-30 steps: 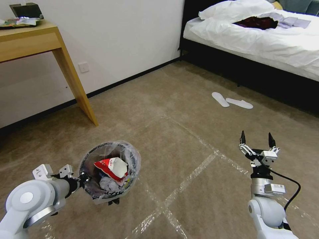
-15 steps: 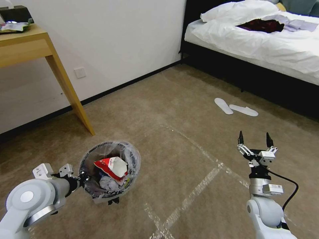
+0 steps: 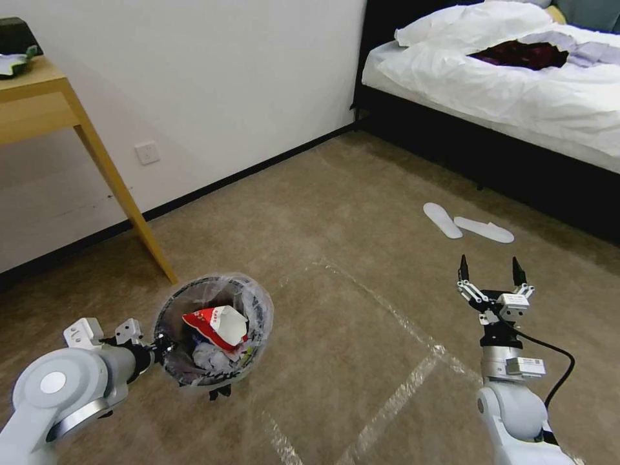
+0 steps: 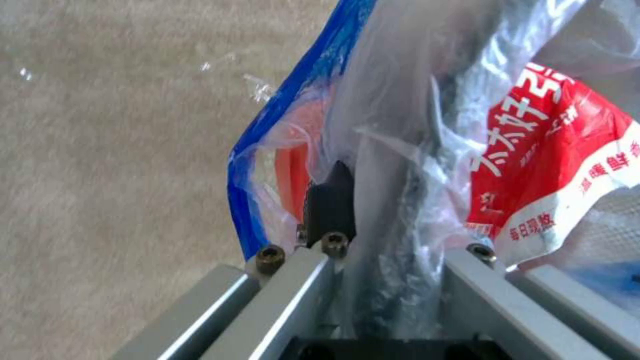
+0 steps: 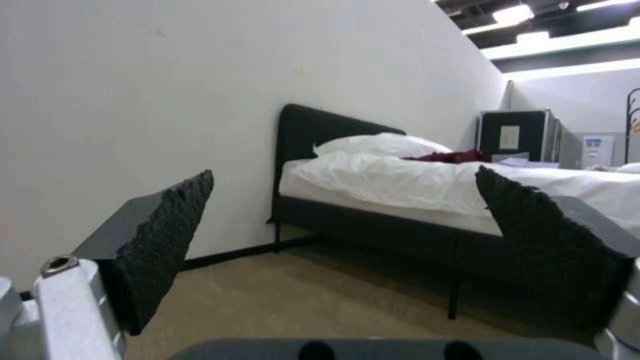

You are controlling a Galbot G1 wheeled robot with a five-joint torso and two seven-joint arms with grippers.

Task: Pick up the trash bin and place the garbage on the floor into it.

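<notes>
Nearest, on the robot's left, the left gripper (image 3: pixel 158 345) is clamped on the rim of the trash bin (image 3: pixel 213 336), holding it up off the floor (image 3: pixel 336 310), tipped so its mouth faces up and toward the head camera. In the left wrist view the jaws are closed on the bin's rim and the crinkly clear plastic bag (image 4: pixel 400 150) that lines it, one black finger (image 4: pixel 330 202) on the outside and the bag bunched between them. Inside the bin lies the garbage (image 3: pixel 216 326): a crushed red-and-white snack bag on top, with white crumpled paper beneath it.

On the robot's right, the right gripper (image 3: pixel 489 271) is held up above the carpet with its two black fingertips pointing upward. Its jaws stand wide apart with nothing between them.

The floor is beige-brown carpet, and shiny tape lines (image 3: pixel 400 397) cross it between the two arms.

Farther out, a pair of white slippers (image 3: pixel 468 226) lies on the carpet near the bed (image 3: pixel 516 84), which has white bedding and a dark red cloth on top. To the left, a wooden worktop (image 3: pixel 39 97) stands against the white wall (image 3: pixel 226 77), with a wall socket (image 3: pixel 148 153) just beside its leg.
</notes>
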